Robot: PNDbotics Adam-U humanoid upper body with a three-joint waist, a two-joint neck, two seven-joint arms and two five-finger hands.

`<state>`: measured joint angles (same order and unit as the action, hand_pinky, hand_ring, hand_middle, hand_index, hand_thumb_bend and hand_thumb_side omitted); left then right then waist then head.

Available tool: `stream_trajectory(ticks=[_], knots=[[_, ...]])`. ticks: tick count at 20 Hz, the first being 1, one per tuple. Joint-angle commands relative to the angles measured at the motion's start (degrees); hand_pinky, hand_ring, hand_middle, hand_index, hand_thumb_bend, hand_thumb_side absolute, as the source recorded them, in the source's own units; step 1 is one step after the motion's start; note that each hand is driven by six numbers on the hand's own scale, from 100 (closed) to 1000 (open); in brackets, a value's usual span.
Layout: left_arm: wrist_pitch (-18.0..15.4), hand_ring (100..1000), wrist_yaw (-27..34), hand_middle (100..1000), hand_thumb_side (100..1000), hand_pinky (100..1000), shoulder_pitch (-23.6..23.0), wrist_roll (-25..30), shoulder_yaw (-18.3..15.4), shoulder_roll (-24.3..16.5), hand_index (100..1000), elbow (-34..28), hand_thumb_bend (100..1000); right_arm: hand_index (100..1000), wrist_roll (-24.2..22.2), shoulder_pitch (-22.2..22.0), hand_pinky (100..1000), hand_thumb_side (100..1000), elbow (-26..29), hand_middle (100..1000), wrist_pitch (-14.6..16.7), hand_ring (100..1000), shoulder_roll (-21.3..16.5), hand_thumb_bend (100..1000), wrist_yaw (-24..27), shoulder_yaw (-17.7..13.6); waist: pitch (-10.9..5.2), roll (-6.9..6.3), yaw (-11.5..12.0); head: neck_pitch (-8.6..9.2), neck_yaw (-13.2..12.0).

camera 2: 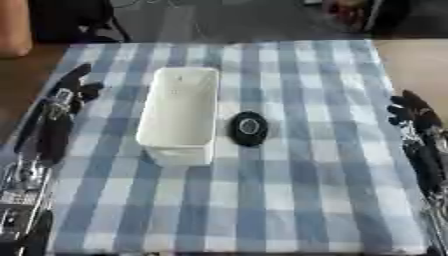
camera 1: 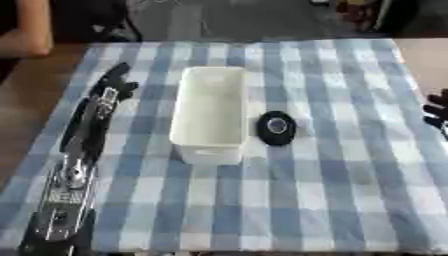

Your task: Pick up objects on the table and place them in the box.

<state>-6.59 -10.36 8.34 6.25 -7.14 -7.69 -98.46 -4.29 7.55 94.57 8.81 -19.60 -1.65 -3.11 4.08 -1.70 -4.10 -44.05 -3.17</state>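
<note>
A round, flat black object (camera 1: 276, 128) with a paler, glossy centre lies on the table (camera 1: 332, 200), just right of the box (camera 1: 210, 114) and near its near end; the two do not touch. Its outline is a squat disc, dark at the rim. The box is a long white rectangular container with walls with rows of small holes and rounded corners, its long axis running from near to far, its top open; its interior appears bare white. The near end wall carries a shallow recessed grip.

The table is covered by a cloth (camera 2: 297, 90) woven in a blue-and-white gingham check, lying flat, with broad pale-blue bands crossing white ones. Bare brown wood shows beyond the cloth at the left and right margins.

The left hand (camera 1: 112, 86) lies over the left border of the cloth, well left of the box, its dark fingers straight and extended toward the far side, holding nothing. Behind it the left arm (camera 1: 70, 180) runs toward the near left corner, black with silver, metallic joints. The right hand (camera 2: 411, 112) shows at the right margin beyond the cloth's edge, black fingers relaxed and pointing far, empty, well apart from the disc; its arm (camera 2: 429, 175) continues toward the near right corner.
</note>
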Motion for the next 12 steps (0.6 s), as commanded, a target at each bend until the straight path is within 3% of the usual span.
stream_trajectory(ticks=[1, 12], knots=[[-0.3, 811, 0.2, 1000, 1000, 880, 0.3, 0.2, 0.0, 0.0, 943, -0.8, 100, 954, -0.1, 0.5, 867, 726, 1.2, 853, -0.1, 866, -0.7, 100, 0.0, -0.2, -0.48, 0.02, 0.0, -0.07, -0.2], [-0.2, 815, 0.3, 1000, 1000, 882, 0.2, 0.4, 0.0, 0.0, 943, -0.7, 100, 953, -0.1, 0.5, 867, 725, 1.2, 852, -0.1, 866, -0.7, 100, 0.0, -0.2, -0.51, 0.00, -0.1, -0.07, -0.2]])
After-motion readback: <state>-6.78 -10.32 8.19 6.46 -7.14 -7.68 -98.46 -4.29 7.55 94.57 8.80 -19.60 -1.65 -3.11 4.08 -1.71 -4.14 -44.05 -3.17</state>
